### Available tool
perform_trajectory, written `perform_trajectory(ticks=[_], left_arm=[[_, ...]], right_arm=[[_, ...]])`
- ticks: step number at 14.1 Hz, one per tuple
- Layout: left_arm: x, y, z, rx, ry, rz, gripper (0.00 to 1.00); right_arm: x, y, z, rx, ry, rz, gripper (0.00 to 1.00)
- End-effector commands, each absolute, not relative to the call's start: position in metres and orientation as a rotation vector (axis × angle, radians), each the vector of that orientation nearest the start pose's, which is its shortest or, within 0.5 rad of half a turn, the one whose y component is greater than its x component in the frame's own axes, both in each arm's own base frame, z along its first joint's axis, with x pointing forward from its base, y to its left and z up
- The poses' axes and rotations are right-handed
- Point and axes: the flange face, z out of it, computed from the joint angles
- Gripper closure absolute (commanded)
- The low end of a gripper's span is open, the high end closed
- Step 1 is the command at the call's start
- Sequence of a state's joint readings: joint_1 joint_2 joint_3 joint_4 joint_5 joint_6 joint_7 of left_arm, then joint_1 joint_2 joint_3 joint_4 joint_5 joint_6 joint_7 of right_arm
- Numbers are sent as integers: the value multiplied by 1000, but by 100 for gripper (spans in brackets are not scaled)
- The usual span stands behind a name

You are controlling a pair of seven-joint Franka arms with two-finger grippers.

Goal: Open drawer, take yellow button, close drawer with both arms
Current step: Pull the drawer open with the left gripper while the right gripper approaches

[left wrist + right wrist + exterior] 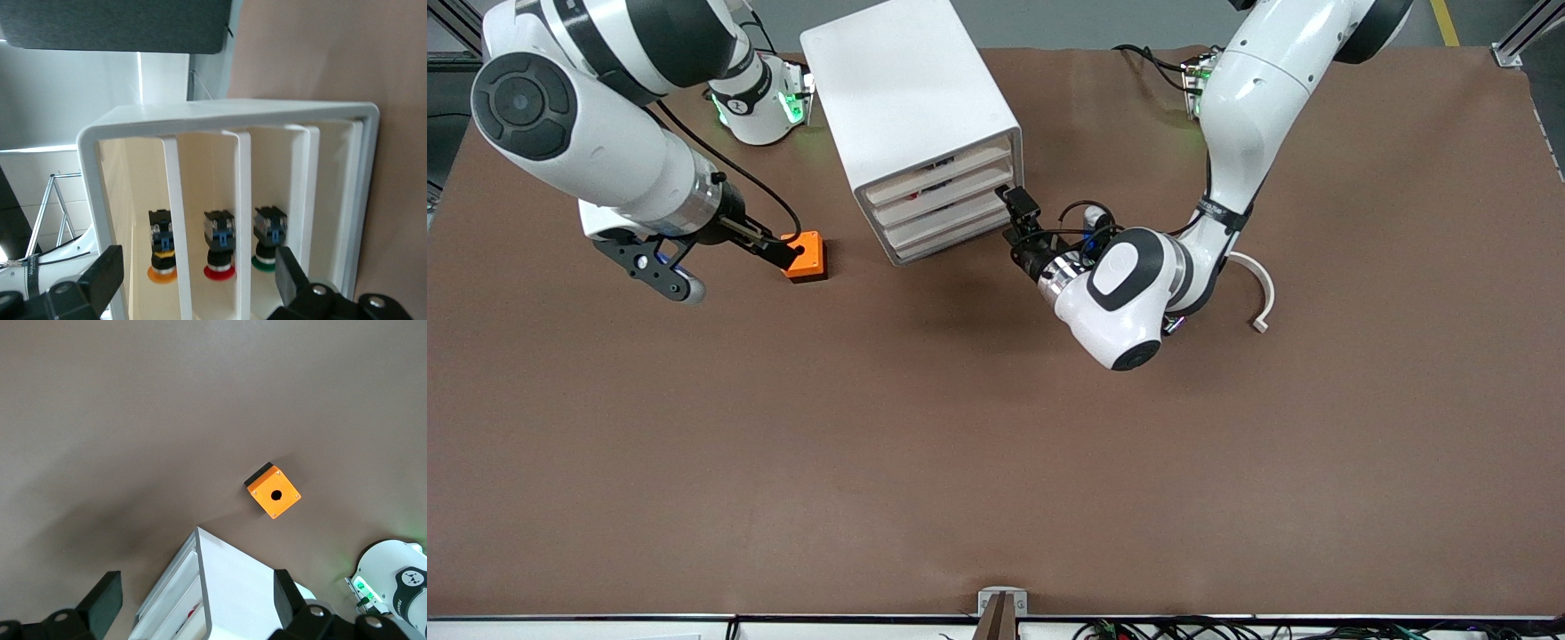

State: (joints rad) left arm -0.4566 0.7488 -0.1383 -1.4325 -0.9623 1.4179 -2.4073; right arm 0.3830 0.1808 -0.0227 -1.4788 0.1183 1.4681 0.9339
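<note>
White cabinet [911,107]: left hand [1018,218] spread wide at drawer [938,173] front; right hand [778,251] wide above tabletop [960,444].

One white cabinet [911,107] is counted on the brown surface [871,444]. Three drawer fronts are seen stacked in its open face. Three push-buttons are counted inside: one orange-capped button [162,248], one red-capped [219,243], one green-capped [268,238]. One orange box [807,256] with one hole is noted. One curved white part [1258,293] is recorded. Two arms are present, each with one pincer: left pincer [197,280], right pincer [197,600].
</note>
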Motion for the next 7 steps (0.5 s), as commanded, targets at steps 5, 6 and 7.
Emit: perform_trajectory(ticks=[5,6,7], left_arm=[[447,-490,243,-1069,-1708,1323,0],[442,-495,244,-1083,-1700,1315,0],[442,-496,247,-1090,-1698,1323,0]], right_arm=[[549,228,556,-3013,856,373,0],[549,228,557,-3013,846,373,0],[550,226,557,-2996,851,383,0]])
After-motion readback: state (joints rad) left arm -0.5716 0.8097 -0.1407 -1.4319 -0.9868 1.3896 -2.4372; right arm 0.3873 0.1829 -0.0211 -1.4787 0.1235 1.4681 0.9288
